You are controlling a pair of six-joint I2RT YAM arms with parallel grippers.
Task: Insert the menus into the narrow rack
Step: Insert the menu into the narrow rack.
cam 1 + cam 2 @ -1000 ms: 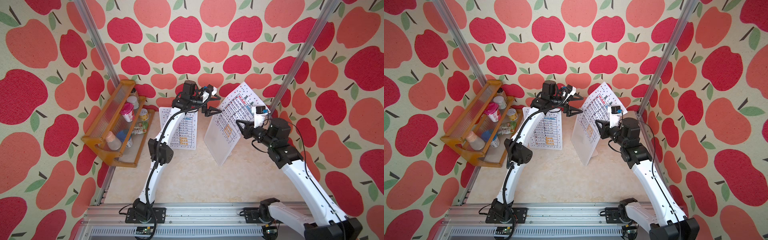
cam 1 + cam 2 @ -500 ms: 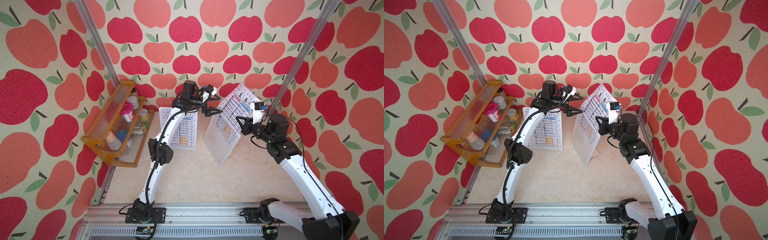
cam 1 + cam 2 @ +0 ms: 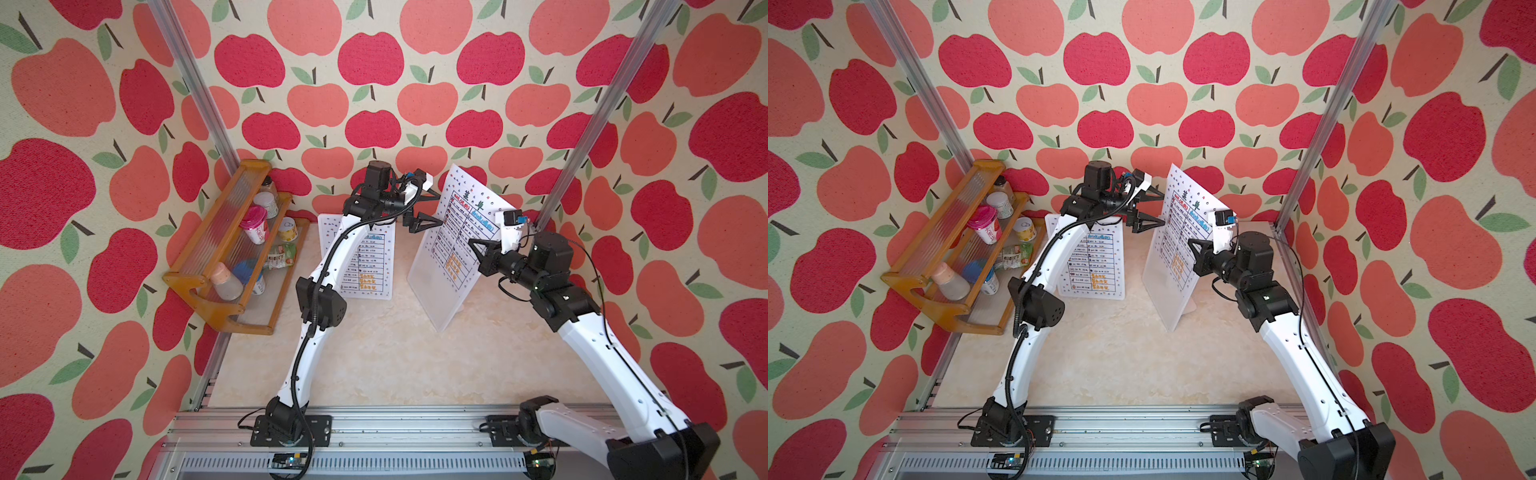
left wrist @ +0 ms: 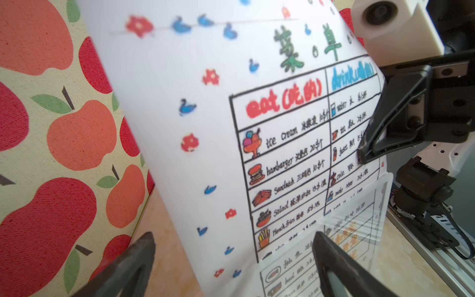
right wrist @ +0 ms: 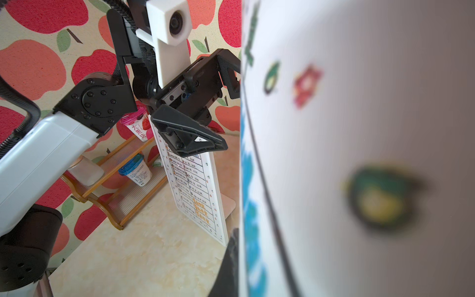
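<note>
Closed within the last second, the right hand [image 3: 474,246] pinches the upright menu [image 3: 457,216], which stands in the clear rack [image 3: 432,291] at 1 o'clock on the table [image 3: 395,365]; the left hand [image 3: 436,208] gapes wide beside it.

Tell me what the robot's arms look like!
The left arm and right arm are white shells with black joints and rows of tiny holes. A ribbed black cable runs up the left arm. The left tool and right tool are black, with triangular fingers and a white camera block each.
</note>
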